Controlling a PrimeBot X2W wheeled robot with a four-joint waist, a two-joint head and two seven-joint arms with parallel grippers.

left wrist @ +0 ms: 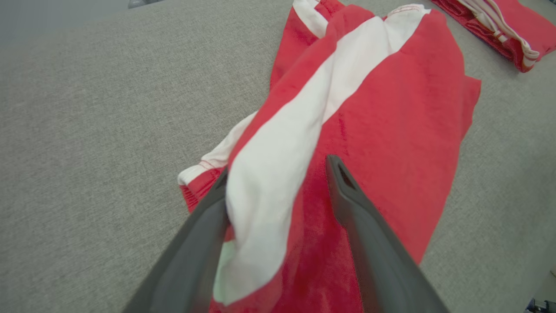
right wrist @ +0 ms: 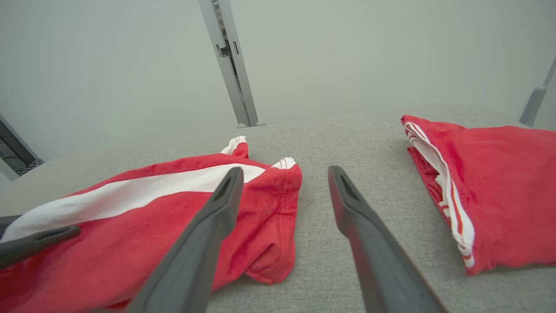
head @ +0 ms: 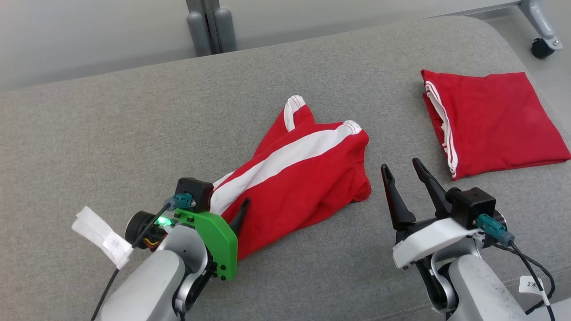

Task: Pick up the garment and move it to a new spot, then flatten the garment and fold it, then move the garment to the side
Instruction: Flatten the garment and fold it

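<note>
A broad grey woven cushion (head: pixel 134 133) lies under a pale wall (head: pixel 89 26) along the top. At centre lies a crumpled red garment (head: pixel 303 178) with a white stripe. Its lower-left end is hidden behind the left gripper (left wrist: pixel 278 167), whose fingers stand spread astride it. A folded red cloth (head: pixel 495 120) sits upper right. The right gripper (head: pixel 400 164), also spread, hovers over bare cushion at lower right.

Matt cloth garment (head: pixel 303 187), coarse woven grey upholstery (head: pixel 111 133)
</note>
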